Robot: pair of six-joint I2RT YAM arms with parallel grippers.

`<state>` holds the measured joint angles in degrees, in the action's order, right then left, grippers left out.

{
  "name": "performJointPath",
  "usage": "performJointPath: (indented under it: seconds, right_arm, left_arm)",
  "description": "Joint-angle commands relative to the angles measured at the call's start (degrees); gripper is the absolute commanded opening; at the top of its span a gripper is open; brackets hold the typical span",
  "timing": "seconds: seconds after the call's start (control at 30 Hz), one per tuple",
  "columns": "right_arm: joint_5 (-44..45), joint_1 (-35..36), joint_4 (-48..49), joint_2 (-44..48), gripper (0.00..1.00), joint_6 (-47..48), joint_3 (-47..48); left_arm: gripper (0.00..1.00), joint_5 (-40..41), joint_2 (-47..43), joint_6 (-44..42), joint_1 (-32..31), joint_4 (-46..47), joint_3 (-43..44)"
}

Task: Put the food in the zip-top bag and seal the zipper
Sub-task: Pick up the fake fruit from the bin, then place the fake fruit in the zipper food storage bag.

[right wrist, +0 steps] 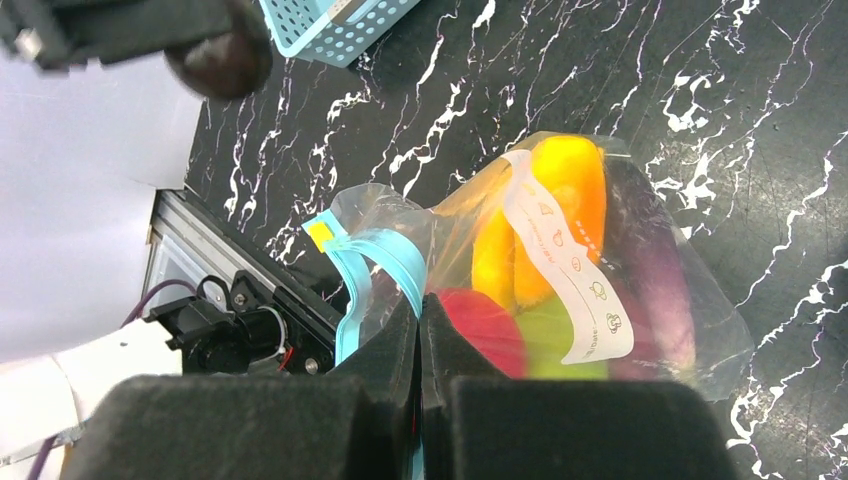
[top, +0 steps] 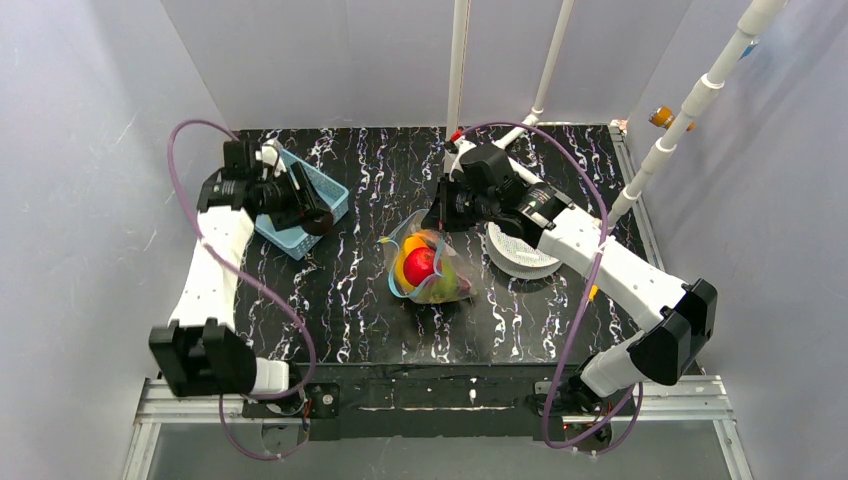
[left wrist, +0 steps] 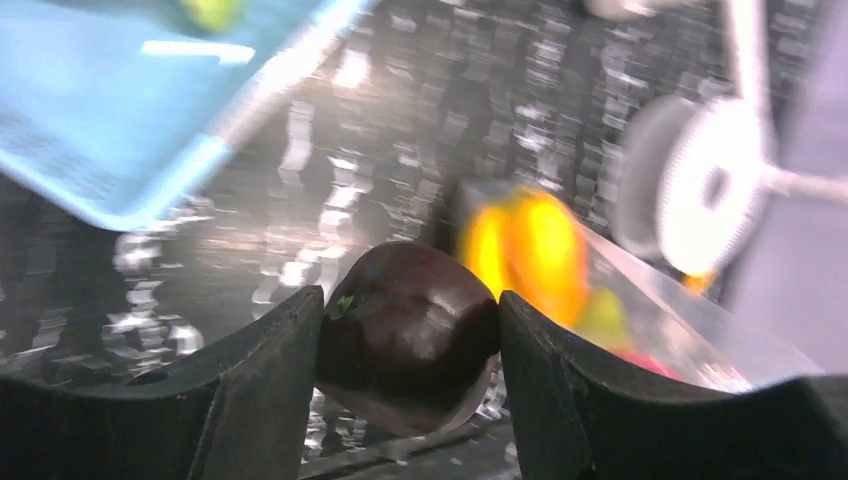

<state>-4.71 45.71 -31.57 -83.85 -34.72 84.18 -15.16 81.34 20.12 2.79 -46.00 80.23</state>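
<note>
A dark purple eggplant piece (left wrist: 410, 335) is clamped between the fingers of my left gripper (left wrist: 408, 300), which hangs over the right part of the basket (top: 325, 190) and left of the zip-top bag (top: 432, 272). The clear bag stands at the table's middle with its mouth open. It holds a red piece (right wrist: 485, 330), a yellow-orange piece (right wrist: 560, 200), a green piece (right wrist: 550, 340) and a purple one (right wrist: 655, 290). My right gripper (right wrist: 420, 310) is shut on the bag's rim at the blue-teal zipper (right wrist: 385, 260) and holds that edge up. In the top view the right gripper (top: 437, 222) sits above the bag's far edge.
The light-blue basket (left wrist: 100, 130) stands at the back left with a green piece (left wrist: 210, 10) in it. A white perforated disc (top: 520, 255) lies right of the bag, under the right arm. White poles rise at the back and the right.
</note>
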Motion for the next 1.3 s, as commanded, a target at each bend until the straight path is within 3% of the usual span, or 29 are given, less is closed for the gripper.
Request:
performJointPath:
  seconds: [0.0,0.13,0.23,0.37,0.57,0.83,0.97,1.13,1.27]
  right_arm:
    - [-1.5,-0.2,2.7,0.2,0.01,-0.2,4.0]
    - [-2.2,-0.2,3.2,0.0,0.01,-0.6,4.1]
    - [-3.0,-0.3,3.7,0.1,0.01,-1.1,3.9]
    - [-5.1,-0.3,4.9,0.7,0.01,-2.6,3.4]
    - [-7.5,-0.3,5.7,1.6,0.01,-4.9,3.6]
    - [-14.5,-1.2,8.9,2.1,0.01,-10.0,1.4]
    - [-19.8,-3.2,12.1,2.0,0.01,-13.6,-1.0]
    - [-25.5,-5.3,16.6,1.0,0.01,-17.6,-3.6]
    - [-26.9,-6.3,18.4,0.8,0.01,-19.1,-4.8]
  left_arm:
    - [0.34,-30.9,-13.4,9.5,-1.7,14.7,-9.7]
    - [0.33,-33.9,-23.9,16.1,-8.6,27.1,-16.5]
    - [0.36,-28.5,-28.6,15.7,-16.7,30.2,-18.6]
    - [0.34,-21.6,-28.6,13.0,-24.5,30.5,-19.5]
    - [0.31,-14.3,-26.1,10.7,-29.3,30.1,-20.7]
    - [0.32,-0.3,-20.7,8.9,-30.8,31.1,-20.9]
    - [0.49,7.3,-18.4,4.8,-33.1,27.1,-18.9]
    - [0.65,6.1,-14.8,5.7,-34.2,26.9,-18.0]
    - [0.86,2.9,-14.3,7.5,-34.3,26.8,-16.8]
